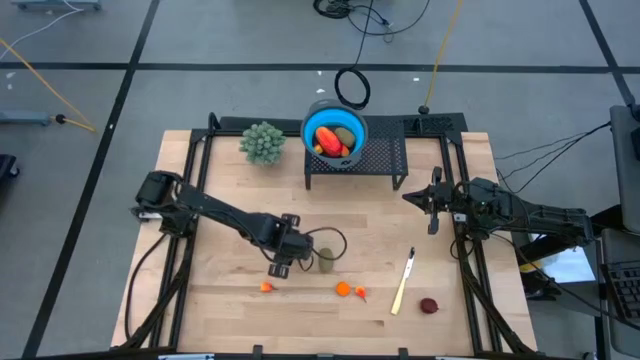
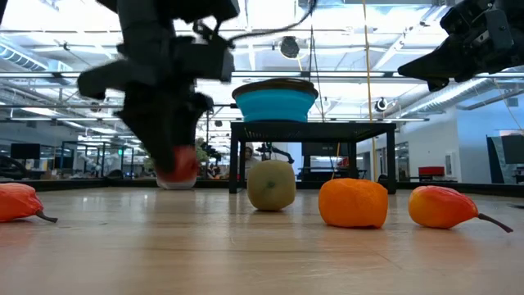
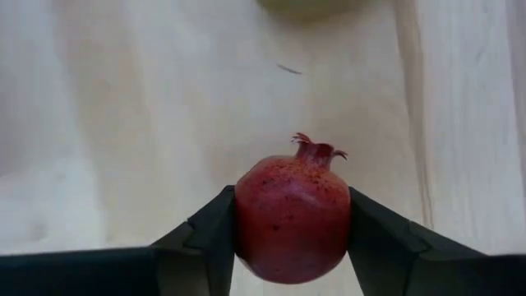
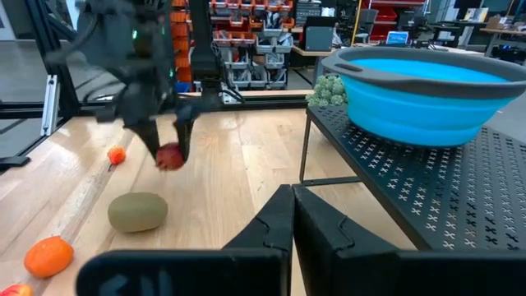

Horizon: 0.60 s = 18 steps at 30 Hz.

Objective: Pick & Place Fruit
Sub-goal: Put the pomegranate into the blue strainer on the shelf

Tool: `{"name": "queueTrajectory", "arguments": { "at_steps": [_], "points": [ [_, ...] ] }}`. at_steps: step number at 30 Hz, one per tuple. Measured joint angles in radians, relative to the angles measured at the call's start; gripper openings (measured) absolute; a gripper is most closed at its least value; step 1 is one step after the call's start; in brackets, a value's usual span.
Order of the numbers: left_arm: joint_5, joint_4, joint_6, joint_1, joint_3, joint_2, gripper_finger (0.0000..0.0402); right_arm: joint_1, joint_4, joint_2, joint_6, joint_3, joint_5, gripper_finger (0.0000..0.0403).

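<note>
My left gripper [image 1: 283,265] hangs over the table's middle front, shut on a dark red pomegranate toy [image 3: 292,218], also seen in the low view [image 2: 178,168]. An olive-green oval fruit [image 1: 327,262] lies on the wood just right of it. Tiny orange pieces [image 1: 266,287] [image 1: 343,290] lie nearer the front edge. Another dark red round fruit [image 1: 429,306] sits front right. The blue bowl [image 1: 335,130] on the black rack holds a red-orange elongated piece and a green one. My right gripper [image 1: 433,215] waits shut at the right side, touching nothing. My left gripper pinches the pomegranate toy across its round body [image 3: 246,222], one finger [image 3: 215,226] on each side, coming from above and pointing down. Its crown [image 3: 316,150] points away from the fingers. It sits low over the wood; I cannot tell whether it touches.
The black mesh rack [image 1: 380,160] stands at the table's far middle, with the bushy pale-green plant ball [image 1: 263,142] left of it. A pale yellow stick [image 1: 403,283] lies front right. Bare wood lies between the left gripper and the rack.
</note>
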Motion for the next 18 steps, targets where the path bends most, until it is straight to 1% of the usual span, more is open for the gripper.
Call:
{"name": "queueTrajectory", "arguments": {
  "at_steps": [4,8,13,16,18],
  "points": [
    [-0.022,0.003,-0.058,0.028,0.0,-0.106,0.02,0.0,0.0,0.0,0.0,0.0,0.0,0.0],
    [-0.024,0.057,-0.137,0.061,0.0,-0.233,0.0195,0.0,0.004,0.0,0.0,0.0,0.0,0.0],
    [-0.024,0.225,-0.174,0.09,0.0,-0.366,0.0181,0.0,0.006,0.0,0.0,0.0,0.0,0.0],
    [-0.012,0.356,-0.148,0.095,0.001,-0.409,0.0181,0.0,0.006,0.0,0.0,0.0,-0.002,0.0],
    [0.016,0.435,-0.118,0.095,0.001,-0.426,0.0185,0.0,0.006,0.0,-0.001,0.0,-0.003,0.0]
  ]
}}
